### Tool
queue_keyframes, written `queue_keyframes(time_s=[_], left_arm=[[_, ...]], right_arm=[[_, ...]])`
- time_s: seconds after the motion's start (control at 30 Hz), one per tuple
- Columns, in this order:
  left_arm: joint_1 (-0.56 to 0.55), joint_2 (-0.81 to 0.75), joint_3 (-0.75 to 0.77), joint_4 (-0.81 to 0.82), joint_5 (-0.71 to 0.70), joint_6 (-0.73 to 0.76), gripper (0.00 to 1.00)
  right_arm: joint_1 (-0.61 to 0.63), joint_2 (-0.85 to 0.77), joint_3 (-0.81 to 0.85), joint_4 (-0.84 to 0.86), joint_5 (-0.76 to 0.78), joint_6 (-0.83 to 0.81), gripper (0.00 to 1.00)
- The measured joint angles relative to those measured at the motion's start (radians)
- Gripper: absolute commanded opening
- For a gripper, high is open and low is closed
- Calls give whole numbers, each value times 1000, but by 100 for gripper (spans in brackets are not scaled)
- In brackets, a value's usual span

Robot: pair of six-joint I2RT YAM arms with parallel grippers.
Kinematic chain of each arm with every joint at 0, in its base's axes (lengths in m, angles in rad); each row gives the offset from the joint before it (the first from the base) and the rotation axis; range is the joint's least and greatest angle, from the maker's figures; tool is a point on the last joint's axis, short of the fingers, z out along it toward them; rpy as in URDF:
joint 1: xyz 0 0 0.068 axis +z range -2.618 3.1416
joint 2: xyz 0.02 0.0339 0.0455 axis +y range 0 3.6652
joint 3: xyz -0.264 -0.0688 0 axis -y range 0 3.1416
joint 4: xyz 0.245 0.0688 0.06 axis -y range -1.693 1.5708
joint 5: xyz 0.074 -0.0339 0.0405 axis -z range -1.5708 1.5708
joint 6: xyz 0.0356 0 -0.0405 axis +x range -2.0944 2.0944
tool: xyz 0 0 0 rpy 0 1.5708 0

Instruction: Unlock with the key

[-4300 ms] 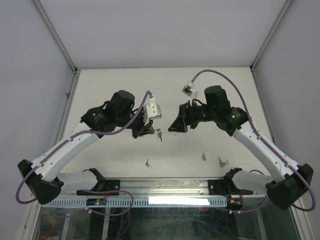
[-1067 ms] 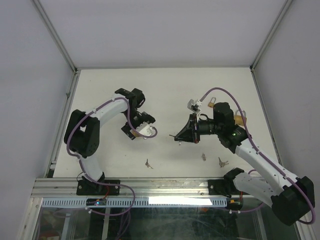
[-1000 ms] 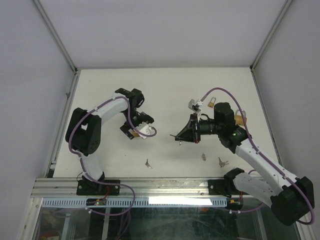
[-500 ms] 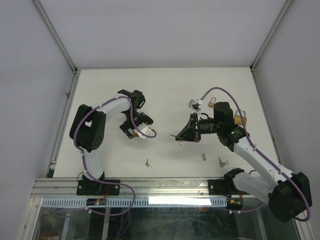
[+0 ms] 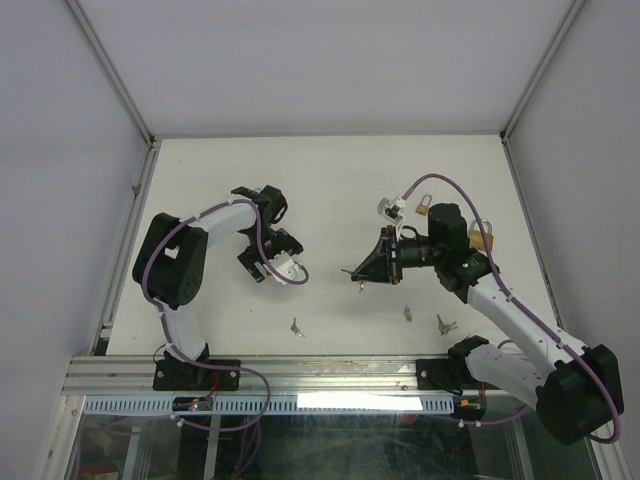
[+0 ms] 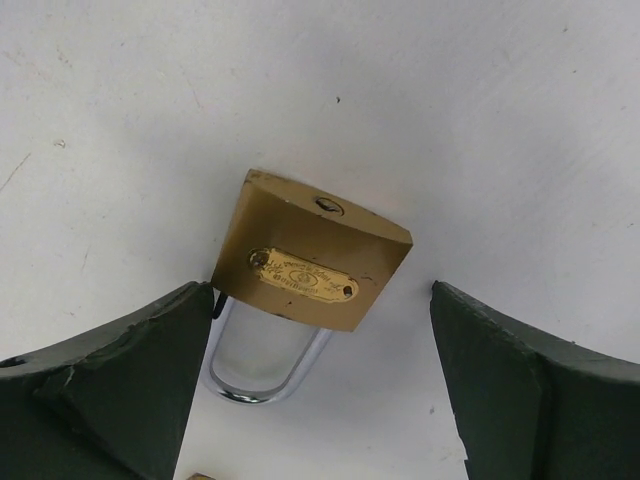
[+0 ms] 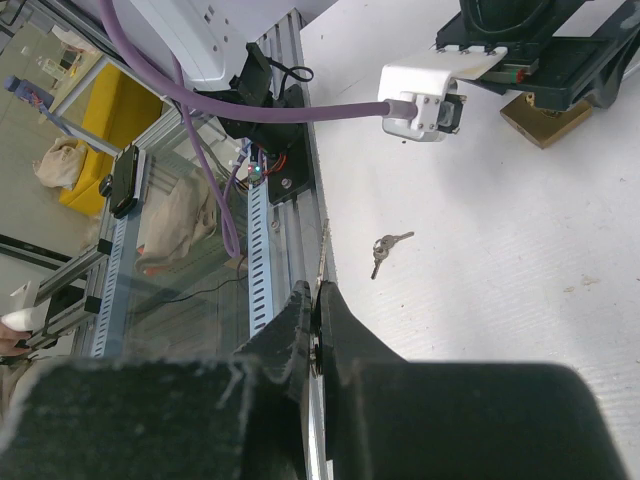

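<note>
**Operator:** Where is the lock?

**Arm:** It lies flat on the white table [image 6: 520, 110], right under my left gripper [image 6: 320, 292]. It is a brass padlock [image 6: 310, 255]. Its keyhole [image 6: 328, 206] is on the edge facing towards my wrist camera, and its steel shackle [image 6: 262, 368] points away from the camera.

**Operator:** Do you have hold of it?

**Arm:** No. My left jaws stand wide, one finger on each side of the lock. The left-hand finger [image 6: 110, 390] has its tip just beside the corner where the shackle enters the body, and I cannot tell whether it touches. The other finger is clearly apart from the brass. Both legs of the shackle show beside the near fingertip, but I cannot tell whether it is latched.

**Operator:** And the key?

**Arm:** It is pinched in my right gripper [image 5: 362, 272], which is closed tight on it. The key [image 5: 350, 271] pokes out past the fingertips towards my left arm. It is held up off the table and well apart from the padlock. From my right wrist it shows only as a thin bright sliver between the two fingers.

**Operator:** Anything else on the table?

**Arm:** Loose keys [image 5: 295, 327] lie scattered along the near side, between my two bases. Two more padlocks [image 5: 424, 208] sit beside my right forearm.
</note>
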Motion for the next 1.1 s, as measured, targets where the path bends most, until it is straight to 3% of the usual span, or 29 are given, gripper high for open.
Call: queue_keyframes(time_s=[0.13,0.53,0.73,0.93,1.0,1.1], left_arm=[[0,-30,-37,23,0,0,72],[1,-121,-146,114,56,1,64],[1,-191,-233,190,72,5,49],[1,-244,-286,250,105,-18,23],[0,-260,-299,288,126,-32,24],[0,-264,-319,324,139,-41,42]], right_arm=[[-2,0,0,0,0,1,0],[-6,0,0,-1,1,12,0],[-6,0,0,0,3,30,0],[-6,0,-4,0,9,34,0],[-6,0,-4,0,10,34,0],[-6,7,-4,0,12,34,0]])
